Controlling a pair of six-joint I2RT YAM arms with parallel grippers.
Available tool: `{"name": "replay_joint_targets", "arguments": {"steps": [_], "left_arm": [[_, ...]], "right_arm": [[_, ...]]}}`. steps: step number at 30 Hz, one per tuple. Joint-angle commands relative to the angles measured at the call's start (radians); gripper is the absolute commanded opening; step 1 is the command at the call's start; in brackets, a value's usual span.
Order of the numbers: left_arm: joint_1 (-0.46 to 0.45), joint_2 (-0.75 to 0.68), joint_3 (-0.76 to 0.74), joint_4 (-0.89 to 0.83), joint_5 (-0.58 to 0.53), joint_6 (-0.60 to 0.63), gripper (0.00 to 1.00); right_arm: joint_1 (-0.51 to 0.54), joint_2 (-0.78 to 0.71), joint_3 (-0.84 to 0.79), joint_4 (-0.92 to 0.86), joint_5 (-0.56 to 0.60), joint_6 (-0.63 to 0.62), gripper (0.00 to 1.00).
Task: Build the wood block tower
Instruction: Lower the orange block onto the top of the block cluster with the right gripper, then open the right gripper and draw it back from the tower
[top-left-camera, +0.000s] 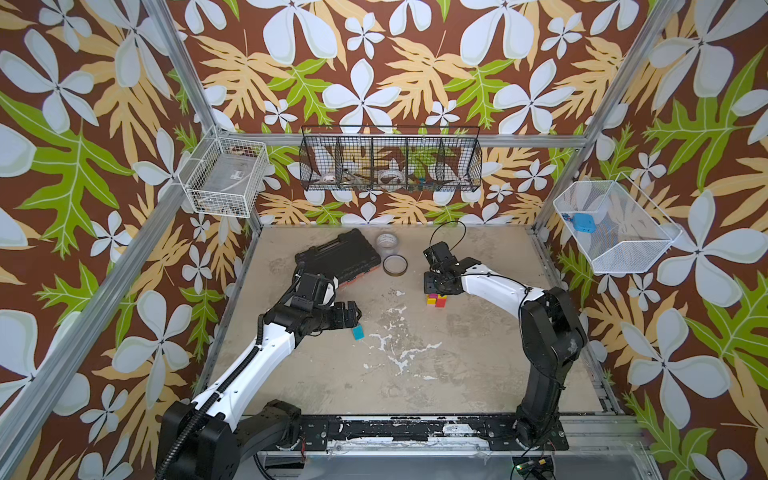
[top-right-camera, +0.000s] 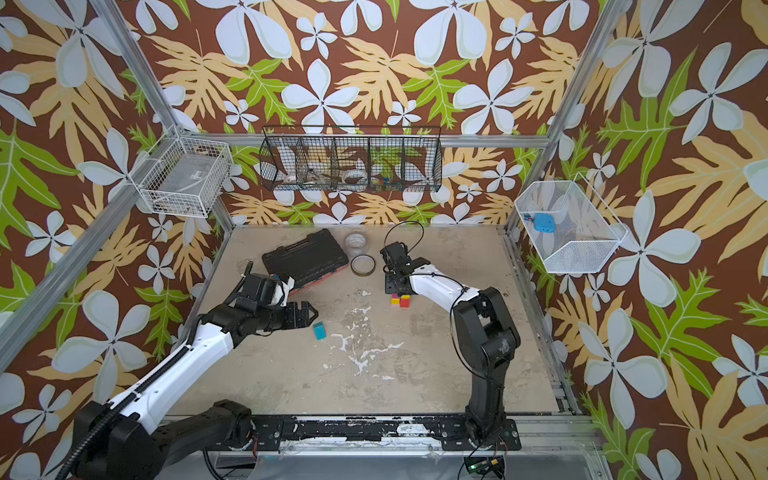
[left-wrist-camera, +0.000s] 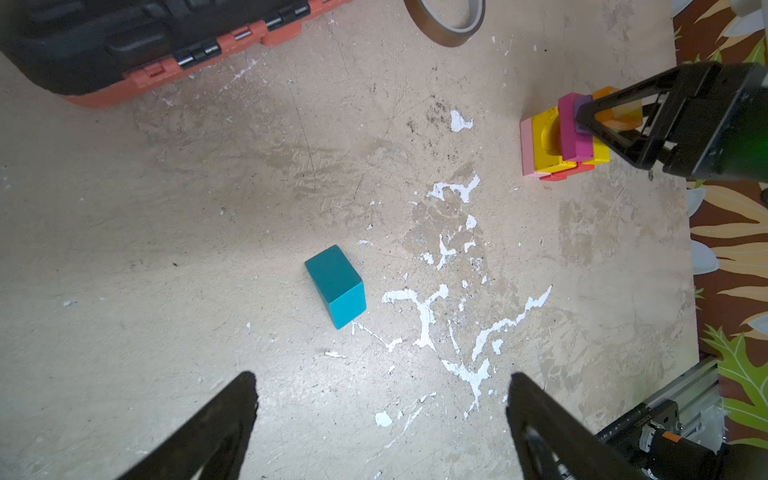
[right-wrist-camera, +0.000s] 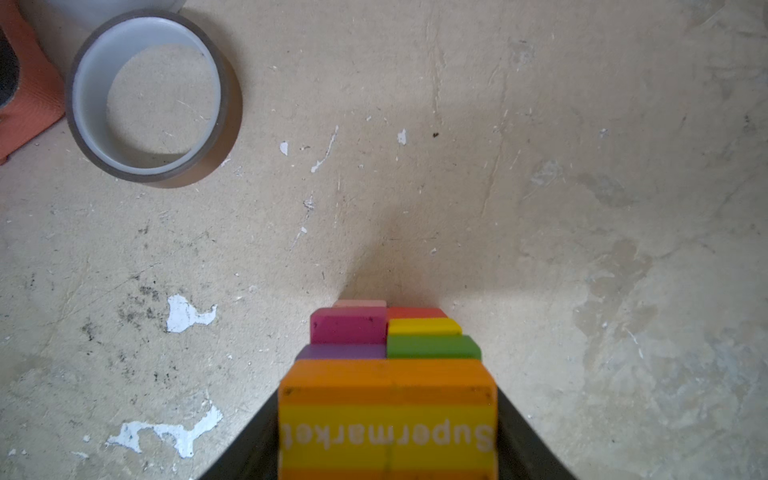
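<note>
The tower (top-left-camera: 437, 300) (top-right-camera: 401, 300) stands right of the table's middle. The left wrist view shows its pink, yellow, red and magenta blocks (left-wrist-camera: 557, 141). My right gripper (top-left-camera: 433, 286) (top-right-camera: 395, 284) (right-wrist-camera: 388, 440) is above it, opening around an orange block (right-wrist-camera: 388, 411) lettered "Supermarket". That block sits directly over the purple cube (right-wrist-camera: 340, 352) and the green cube (right-wrist-camera: 432, 347) at the top of the stack. A teal block (top-left-camera: 358, 332) (top-right-camera: 319, 331) (left-wrist-camera: 336, 286) lies alone on the table. My left gripper (top-left-camera: 355, 313) (top-right-camera: 311, 311) (left-wrist-camera: 382, 382) hovers just beside it, open and holding nothing.
A black tool case (top-left-camera: 338, 255) (left-wrist-camera: 124, 41) with an orange-red edge lies at the back left. A brown tape roll (top-left-camera: 395, 265) (right-wrist-camera: 153, 95) and a clear one (top-left-camera: 386, 243) sit between the case and the tower. Wire baskets (top-left-camera: 390, 166) hang on the walls.
</note>
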Motion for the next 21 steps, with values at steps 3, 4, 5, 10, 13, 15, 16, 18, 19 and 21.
{"name": "replay_joint_targets", "arguments": {"steps": [3,4,5,10,13,15,16,18,19,21], "left_arm": [[-0.001,-0.001,0.008,-0.003,0.002,0.003,0.95],[-0.001,-0.002,0.008,-0.003,0.002,0.003,0.95],[-0.002,-0.001,0.008,-0.003,0.001,0.004,0.95],[-0.001,-0.001,0.007,-0.003,0.001,0.004,0.95],[-0.001,-0.002,0.008,-0.003,0.003,0.004,0.95],[-0.002,-0.001,0.007,-0.002,0.0,0.005,0.95],[-0.001,-0.002,0.007,-0.002,-0.007,0.003,0.95],[-0.001,-0.007,0.009,-0.005,-0.072,-0.013,0.95],[-0.001,-0.012,0.013,-0.006,-0.107,-0.019,0.95],[-0.002,-0.028,0.044,-0.016,-0.185,-0.027,0.92]], "right_arm": [[0.0,-0.006,0.002,-0.007,-0.002,0.0,0.68],[0.0,-0.009,0.004,-0.007,0.0,0.0,0.69],[0.0,-0.011,0.002,-0.008,0.001,0.0,0.7],[0.0,-0.024,0.0,-0.012,0.006,-0.004,0.76],[0.0,-0.041,-0.008,-0.007,0.007,-0.006,0.78],[0.0,-0.052,-0.009,-0.011,0.011,-0.008,0.79],[0.0,-0.06,-0.01,-0.015,0.014,-0.007,0.8],[0.0,-0.088,-0.012,-0.026,0.024,-0.013,0.81],[0.001,-0.106,-0.013,-0.033,0.028,-0.015,0.81],[0.0,-0.169,-0.032,-0.039,0.036,-0.019,0.82]]}}
